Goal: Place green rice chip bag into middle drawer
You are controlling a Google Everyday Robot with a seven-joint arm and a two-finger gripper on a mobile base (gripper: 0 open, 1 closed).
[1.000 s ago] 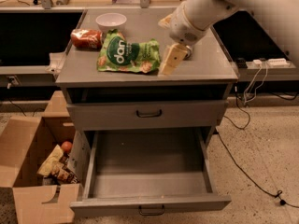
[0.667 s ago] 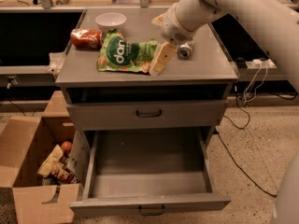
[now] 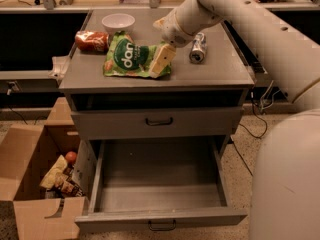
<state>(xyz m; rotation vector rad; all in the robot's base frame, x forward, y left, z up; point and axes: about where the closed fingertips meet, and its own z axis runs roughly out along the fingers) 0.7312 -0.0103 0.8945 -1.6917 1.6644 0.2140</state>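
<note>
The tool [image 3: 161,61] sat low over the desk [image 3: 225,71], at the right edge of the green rice chip bag [image 3: 125,59]. A red-brown can [image 3: 91,40] and a white bowl [image 3: 118,21] crowded the bag's left and rear, and a silver can [image 3: 198,48] lay on its side just right of the tool. Below the shut upper drawer [image 3: 157,121], the middle drawer [image 3: 160,184] stood pulled out, its tray open from above. A cardboard box [image 3: 25,154] flanked its left side.
</note>
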